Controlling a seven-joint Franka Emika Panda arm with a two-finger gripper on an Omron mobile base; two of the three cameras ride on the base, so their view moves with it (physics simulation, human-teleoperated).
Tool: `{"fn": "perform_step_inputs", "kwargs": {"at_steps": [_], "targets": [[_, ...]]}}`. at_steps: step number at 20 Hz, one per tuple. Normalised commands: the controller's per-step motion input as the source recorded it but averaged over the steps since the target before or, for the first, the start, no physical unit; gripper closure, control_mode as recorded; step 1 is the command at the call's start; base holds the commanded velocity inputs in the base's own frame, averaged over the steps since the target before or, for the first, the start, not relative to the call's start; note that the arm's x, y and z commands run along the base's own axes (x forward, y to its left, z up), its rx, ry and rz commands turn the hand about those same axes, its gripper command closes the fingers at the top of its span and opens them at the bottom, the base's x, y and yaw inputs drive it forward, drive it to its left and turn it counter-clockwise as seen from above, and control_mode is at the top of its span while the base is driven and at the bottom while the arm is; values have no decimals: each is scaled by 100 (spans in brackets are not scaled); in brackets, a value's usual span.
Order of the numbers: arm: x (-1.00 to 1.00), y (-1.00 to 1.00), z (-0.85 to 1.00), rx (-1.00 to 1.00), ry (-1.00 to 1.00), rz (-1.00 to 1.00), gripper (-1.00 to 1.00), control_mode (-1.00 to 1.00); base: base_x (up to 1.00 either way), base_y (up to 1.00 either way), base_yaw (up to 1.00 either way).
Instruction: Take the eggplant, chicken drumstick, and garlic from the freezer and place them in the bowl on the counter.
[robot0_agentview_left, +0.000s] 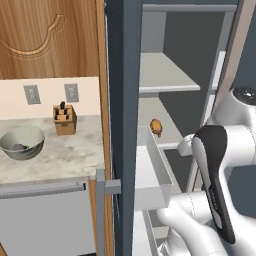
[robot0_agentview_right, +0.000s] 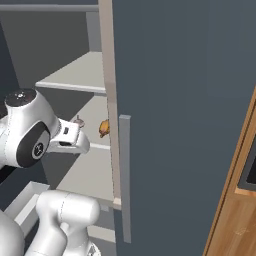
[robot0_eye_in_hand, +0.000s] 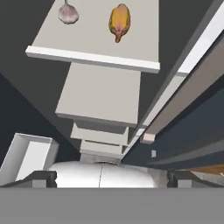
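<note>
On the freezer (robot0_agentview_left: 125, 75) shelf (robot0_eye_in_hand: 94, 39): drumstick (robot0_eye_in_hand: 119, 21) at approx 12 o'clock in hand view, garlic (robot0_eye_in_hand: 68, 14) at 11, well apart, both far up-frame from gripper (robot0_eye_in_hand: 109, 177). Jaws spread wide, holding nothing. Drumstick long axis runs roughly 12–6, tapered end toward the hand, so fingers would close across it w/o much roll (judgement). Bowl (robot0_agentview_left: 22, 141) on counter (robot0_agentview_left: 60, 155), approx 9 o'clock in left base view, w/ dark lump inside, prob. eggplant (robot0_agentview_left: 18, 147).

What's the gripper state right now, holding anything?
Gripper: jaws open, holding nothing; garlic and chicken drumstick lie on the freezer shelf.
</note>
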Motion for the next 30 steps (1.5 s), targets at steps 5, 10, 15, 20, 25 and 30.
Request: {"fn": "perform_step_inputs", "kwargs": {"at_steps": [5,10,15,20,25,30], "targets": [[80,0,-8,1,-15,4,-100,-100,0,0,0],[63,2,0,2,8,1,-100,-100,0,0,0],[65,16,-18,0,1,0,-100,-100,0,0,0],[52,2,-10,0,-2,0,-100,-100,0,0,0],[63,0,-15,0,0,0,-100,-100,0,0,0],[54,0,-36,0,0,0,-100,-100,0,0,0]]}}
